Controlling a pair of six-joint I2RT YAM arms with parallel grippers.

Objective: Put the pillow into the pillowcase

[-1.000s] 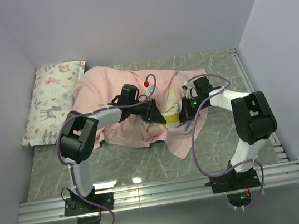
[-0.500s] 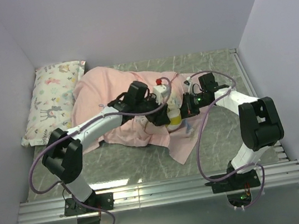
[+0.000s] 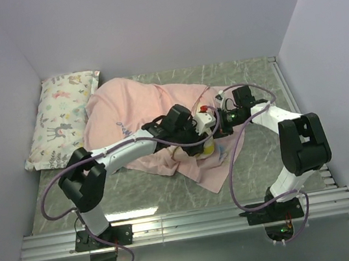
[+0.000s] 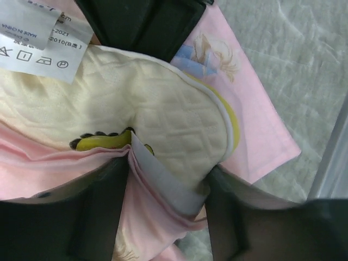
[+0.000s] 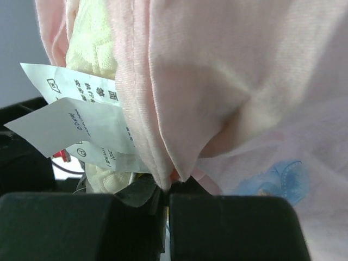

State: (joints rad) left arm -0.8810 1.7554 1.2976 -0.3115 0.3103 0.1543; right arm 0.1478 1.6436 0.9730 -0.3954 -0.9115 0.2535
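The pale pink pillowcase point(image 3: 138, 109) lies in a mound across the middle of the table, covering most of the pillow. Only a cream, yellow-banded corner of the pillow point(image 3: 208, 147) pokes out at its right end. My left gripper point(image 3: 202, 141) stands open at that corner. In the left wrist view the quilted pillow point(image 4: 163, 114) and the pillowcase hem point(image 4: 163, 190) sit between the spread fingers point(image 4: 92, 223). My right gripper point(image 3: 220, 122) is shut on the pillowcase edge point(image 5: 163, 109), with white care labels point(image 5: 81, 125) and the cream pillow point(image 5: 92, 32) beside it.
A smaller white pillow with animal and flower print point(image 3: 61, 118) lies along the left wall. Walls close the table on three sides. A metal rail point(image 3: 188, 223) runs along the near edge and another point(image 3: 287, 94) along the right side.
My left arm has stretched to the right along the pillowcase, and its jaws have opened at the pillow corner. The pink fabric has settled flatter. The right gripper has kept its hold.
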